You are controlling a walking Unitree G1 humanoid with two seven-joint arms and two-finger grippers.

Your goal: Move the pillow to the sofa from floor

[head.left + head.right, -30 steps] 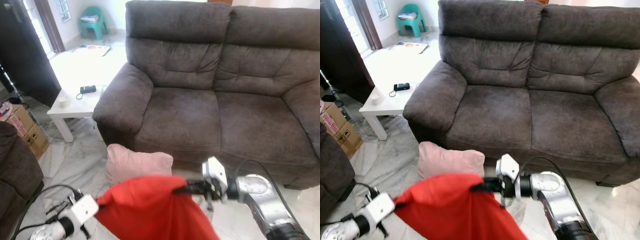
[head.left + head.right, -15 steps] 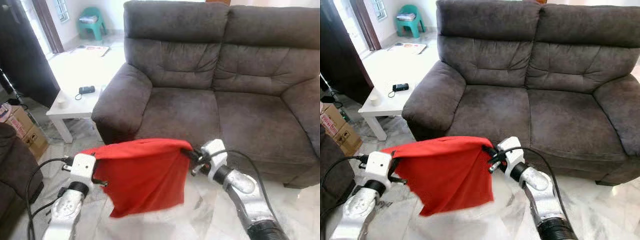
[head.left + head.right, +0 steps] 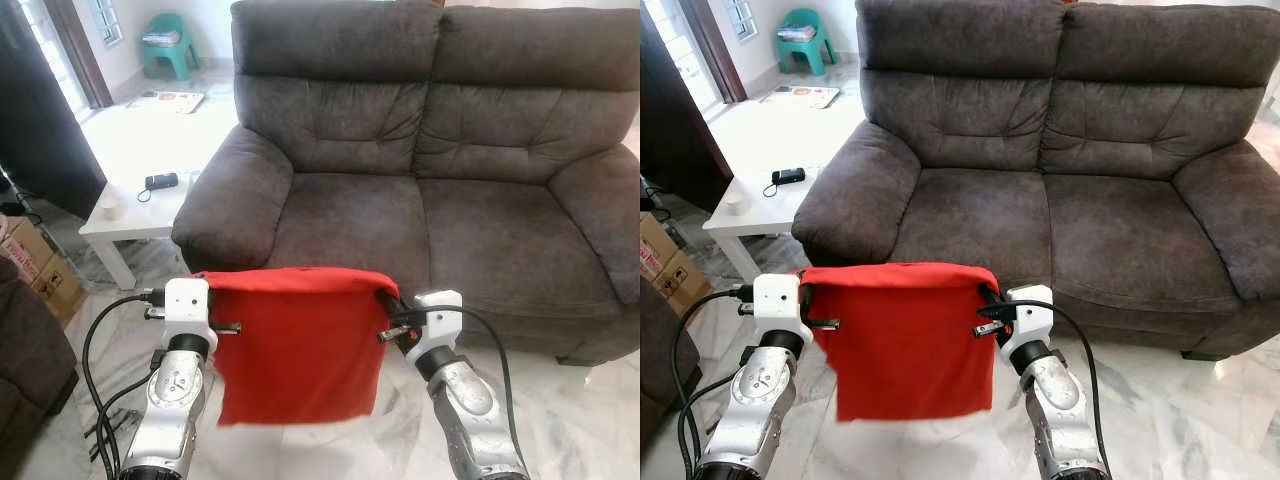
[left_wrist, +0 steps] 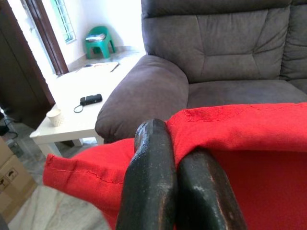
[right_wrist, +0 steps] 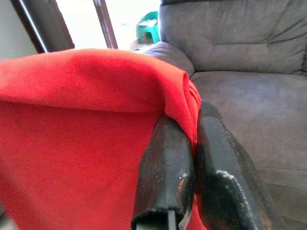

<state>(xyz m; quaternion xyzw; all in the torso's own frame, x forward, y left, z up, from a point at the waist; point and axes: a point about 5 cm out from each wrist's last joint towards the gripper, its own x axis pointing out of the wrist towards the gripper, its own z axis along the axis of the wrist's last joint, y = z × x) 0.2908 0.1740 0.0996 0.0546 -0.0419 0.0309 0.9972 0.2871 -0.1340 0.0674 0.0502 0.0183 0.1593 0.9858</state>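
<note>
Sofa [image 3: 420,200] ahead, seat bare; carry cloth [image 3: 300,345] forward over seat edge, keep level, let go together. Cloth hangs red, off floor, before sofa front. Left end effector [image 3: 222,326] and right end effector [image 3: 385,322] each clenched on top corner. Floor behind cloth hidden.

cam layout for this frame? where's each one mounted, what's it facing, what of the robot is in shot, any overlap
Left eye, right eye: head stereo pair, looking forward and down at the grey sofa; both silver arms show, holding the red cloth up between them.
Left wrist: on the left arm, looking along the left gripper, shut on a cloth corner, toward the sofa arm and white table.
Right wrist: on the right arm, along the right gripper, shut on the other corner.
Shared: cloth and sofa.
</note>
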